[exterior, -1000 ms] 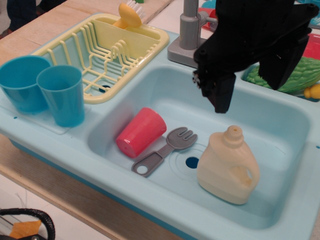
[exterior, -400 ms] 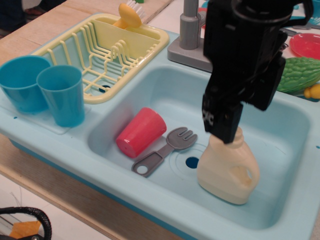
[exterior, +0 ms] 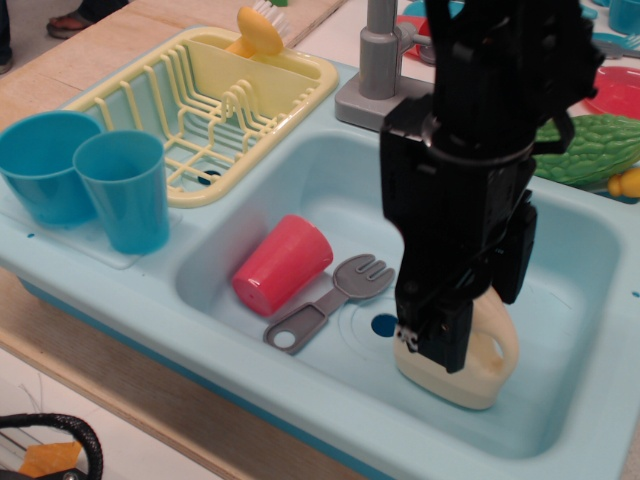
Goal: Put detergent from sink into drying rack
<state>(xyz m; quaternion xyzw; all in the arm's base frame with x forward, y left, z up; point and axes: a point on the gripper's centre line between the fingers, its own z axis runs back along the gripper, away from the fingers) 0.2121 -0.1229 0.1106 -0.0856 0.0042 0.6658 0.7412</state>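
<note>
The detergent [exterior: 487, 362], a cream-beige jug, stands upright in the right part of the light-blue sink [exterior: 330, 190], beside the drain hole [exterior: 384, 325]. My black gripper [exterior: 475, 300] has come down over it. One finger [exterior: 436, 338] stands in front of the jug's left side and the other [exterior: 515, 258] behind its right side, so the jaws straddle it and look open. The gripper hides the cap and most of the jug's body. The pale-yellow drying rack [exterior: 200, 100] sits at the back left of the sink and holds no dishes.
A red cup [exterior: 283, 263] lies on its side in the sink, with a grey spork [exterior: 330, 300] beside it. Two blue cups [exterior: 120, 190] stand at the left. A grey faucet [exterior: 378, 70] rises behind the sink. A yellow brush [exterior: 258, 30] sits in the rack's end compartment. A green toy vegetable [exterior: 600, 150] lies at the right.
My gripper has come down from above the sink's back right onto the detergent and now straddles it. The jug, cup and spork have not moved.
</note>
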